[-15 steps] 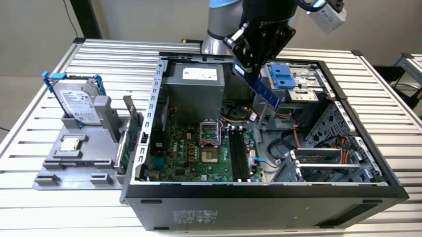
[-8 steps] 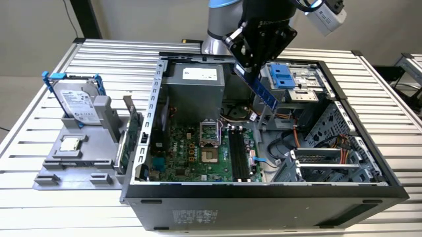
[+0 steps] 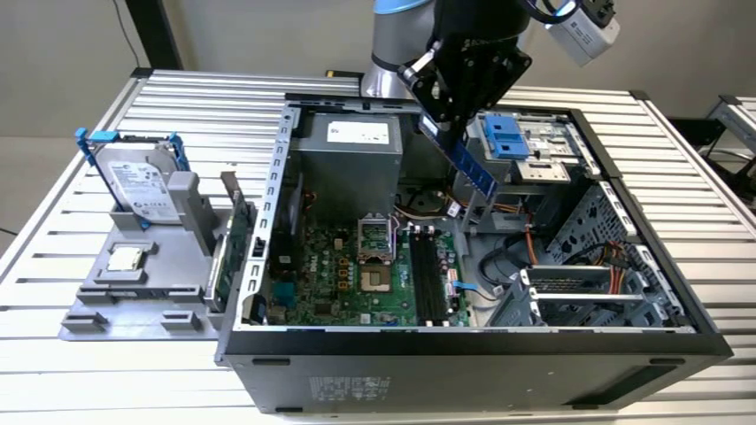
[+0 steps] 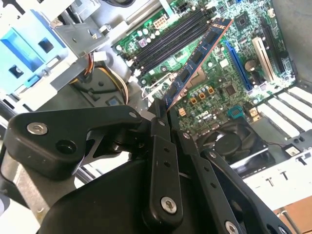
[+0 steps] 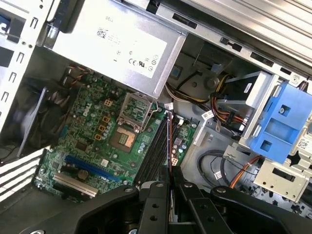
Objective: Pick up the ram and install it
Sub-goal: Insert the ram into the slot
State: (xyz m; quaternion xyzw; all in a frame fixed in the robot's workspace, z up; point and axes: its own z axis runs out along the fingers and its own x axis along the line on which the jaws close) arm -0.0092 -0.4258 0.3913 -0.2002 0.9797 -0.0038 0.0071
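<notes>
Gripper: black two-fingered gripper point(image 3: 440, 122) on the arm, hanging over the open grey computer case point(image 3: 473, 345); fingers closed tight on one end of the ram.
Ram: long, thin dark blue circuit stick with a row of black chips point(image 3: 470, 162), held in the air above the case interior, clear of the board.
Ram to gripper: stick projects straight out from between the fingertips, tilted in the exterior view, its free end lower and toward that view's right.
Second wrist view: ram point(image 4: 195, 58) runs from the clamped fingers point(image 4: 159, 119) out over the green motherboard point(image 4: 219, 83).
First wrist view: ram seen edge-on point(image 5: 169, 141), lined up along the long black memory slots point(image 5: 153, 151).
Slots: beside the silver processor socket point(image 5: 124, 139); nothing seated in them.
Surroundings: silver hard drive in a blue frame point(image 3: 136, 181) stands on a grey holder on the table, well apart, at the exterior view's left.
</notes>
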